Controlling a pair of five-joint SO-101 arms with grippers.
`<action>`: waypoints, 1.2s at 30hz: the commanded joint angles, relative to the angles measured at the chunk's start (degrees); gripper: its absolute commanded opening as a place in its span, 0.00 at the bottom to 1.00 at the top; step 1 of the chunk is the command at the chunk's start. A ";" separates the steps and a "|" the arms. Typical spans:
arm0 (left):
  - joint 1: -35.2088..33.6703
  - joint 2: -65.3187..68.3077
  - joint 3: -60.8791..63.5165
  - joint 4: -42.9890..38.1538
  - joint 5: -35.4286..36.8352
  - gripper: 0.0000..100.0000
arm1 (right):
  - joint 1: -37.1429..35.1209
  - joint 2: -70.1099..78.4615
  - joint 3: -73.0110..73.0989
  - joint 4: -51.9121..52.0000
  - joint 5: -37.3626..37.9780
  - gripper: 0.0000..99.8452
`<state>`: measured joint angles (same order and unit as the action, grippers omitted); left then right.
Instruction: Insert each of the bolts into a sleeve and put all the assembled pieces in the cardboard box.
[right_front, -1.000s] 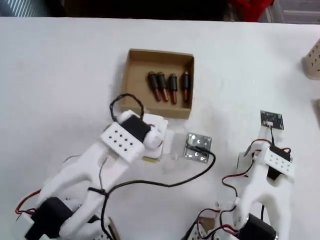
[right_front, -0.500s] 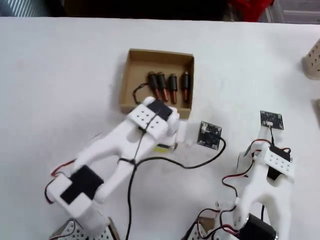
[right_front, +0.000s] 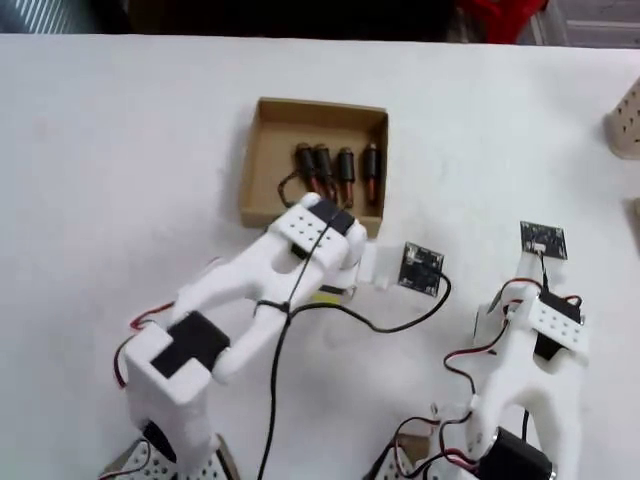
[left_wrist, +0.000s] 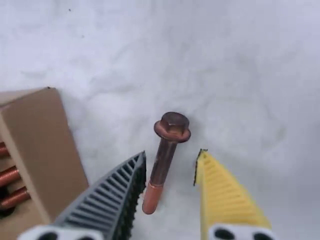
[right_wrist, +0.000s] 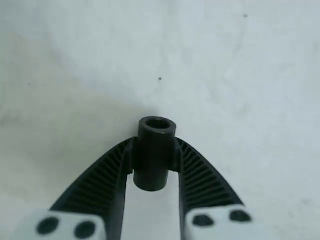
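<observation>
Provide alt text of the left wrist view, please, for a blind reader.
A copper-coloured hex-head metal bolt lies on the white table between the grey and yellow fingers of the open left gripper, beside a brown cardboard box.

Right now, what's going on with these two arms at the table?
The left gripper is open, with one finger on either side of a copper bolt that lies on the white table beside the cardboard box. The right gripper is shut on a black sleeve, with the sleeve's open end pointing away from the fingers. Four assembled pieces already lie in the box. This bolt and sleeve are not yet joined.
</observation>
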<state>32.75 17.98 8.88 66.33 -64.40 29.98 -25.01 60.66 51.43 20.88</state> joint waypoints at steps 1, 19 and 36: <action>-0.57 2.51 -4.31 -1.32 0.62 0.18 | 0.13 -1.71 -0.26 -0.57 0.70 0.02; -0.92 9.98 -10.55 -0.44 10.02 0.02 | 0.13 -1.71 -0.26 -0.57 0.70 0.02; -1.10 2.95 -9.58 2.37 40.35 0.02 | 0.13 -1.71 0.18 -0.66 0.70 0.02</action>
<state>32.57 27.65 0.70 66.59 -30.11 29.89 -25.01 61.10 51.43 20.97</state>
